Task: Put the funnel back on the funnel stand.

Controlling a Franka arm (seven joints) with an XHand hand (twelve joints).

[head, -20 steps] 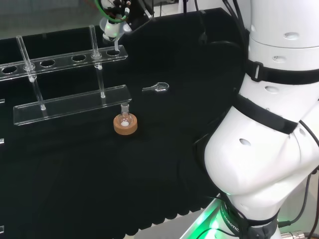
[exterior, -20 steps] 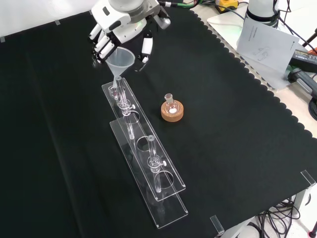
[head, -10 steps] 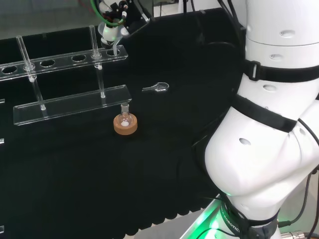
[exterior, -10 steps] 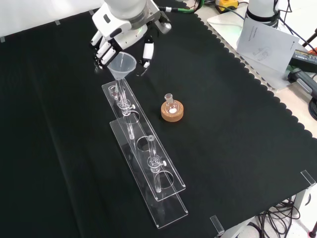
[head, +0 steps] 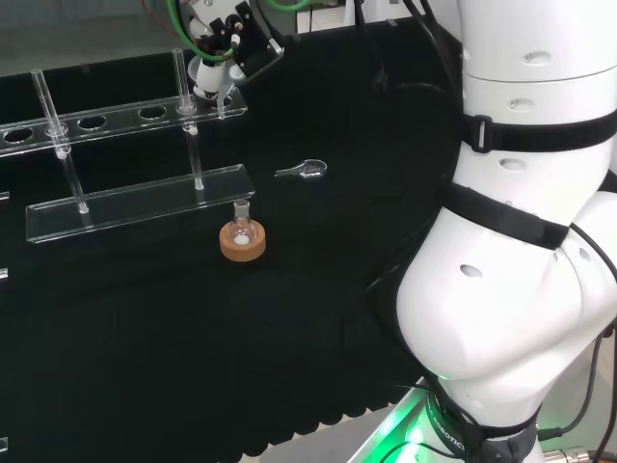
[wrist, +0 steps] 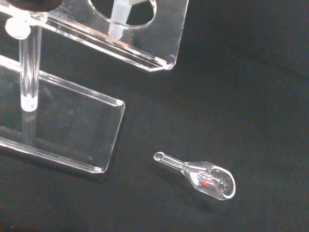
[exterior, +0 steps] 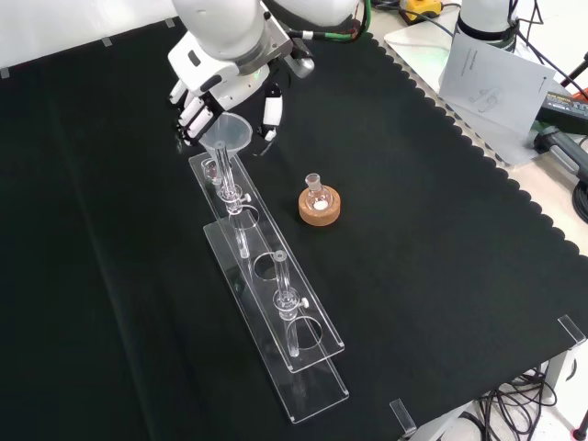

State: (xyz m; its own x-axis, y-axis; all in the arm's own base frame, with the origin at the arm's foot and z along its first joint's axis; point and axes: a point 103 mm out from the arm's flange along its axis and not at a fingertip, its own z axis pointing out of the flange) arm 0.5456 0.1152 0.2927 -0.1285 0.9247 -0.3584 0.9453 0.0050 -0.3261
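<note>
A clear funnel (exterior: 228, 133) hangs over the far end of the clear acrylic funnel stand (exterior: 308, 323), seen from the front. My hand (exterior: 220, 64) is above it, with fingers curled at the funnel's left and the thumb at its right. The head view puts the hand (head: 228, 31) over the funnel (head: 209, 79) at the right end of the stand's top shelf (head: 120, 117). Through the wrist camera, the funnel's stem (wrist: 119, 23) passes down through the end hole of the shelf (wrist: 161, 41).
A small flask on a cork ring (exterior: 319, 205) stands right of the stand in the front view, in front of it in the head view (head: 242, 240). A small glass scoop (head: 305, 170) lies on the cloth near the stand's end (wrist: 205, 175). Papers (exterior: 496, 78) lie off the cloth.
The hand has come down with the funnel. The funnel's stem, above the shelf a second ago, now sits in the end hole.
</note>
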